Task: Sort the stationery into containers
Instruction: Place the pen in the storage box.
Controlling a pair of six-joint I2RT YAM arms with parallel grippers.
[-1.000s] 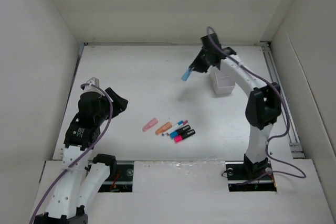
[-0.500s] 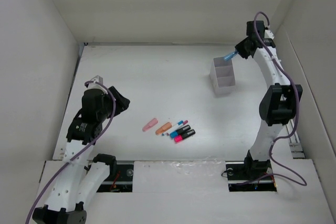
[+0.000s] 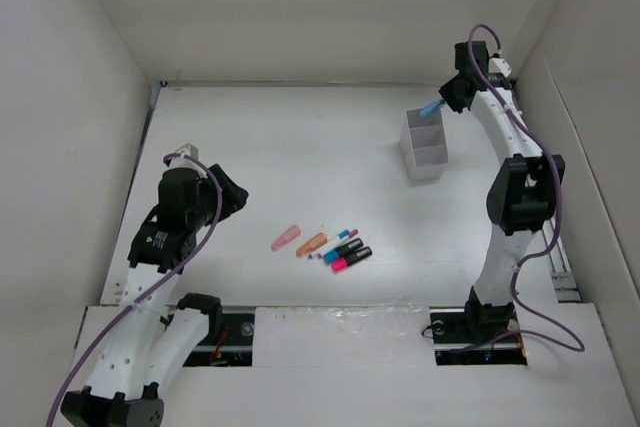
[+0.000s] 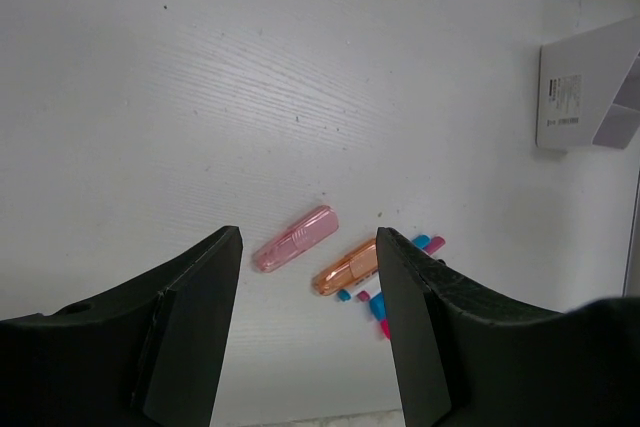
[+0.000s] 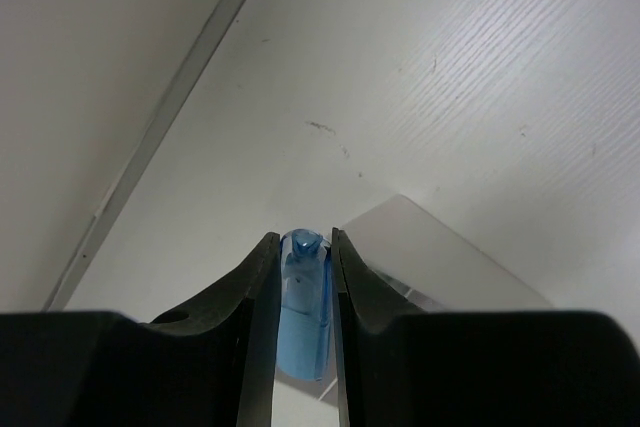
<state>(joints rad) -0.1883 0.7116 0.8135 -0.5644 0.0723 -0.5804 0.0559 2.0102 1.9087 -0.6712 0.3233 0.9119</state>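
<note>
Top external view, reading from the left: my left fingers hang apart with nothing between them, above the left part of the surface. They are angled toward the loose pile.

That pile lies near the middle, toward the near edge. It holds a pink piece, an orange piece, two thin pens and two black markers, bunched close together. None of these six is sorted yet.

Far right stands the white box. I cannot tell from here whether either compartment already holds anything.

My right fingers are clamped on a blue piece, held in the air just over the box's far rim. I judge this is a drop into the far compartment, with most of the job yet to do.
</note>
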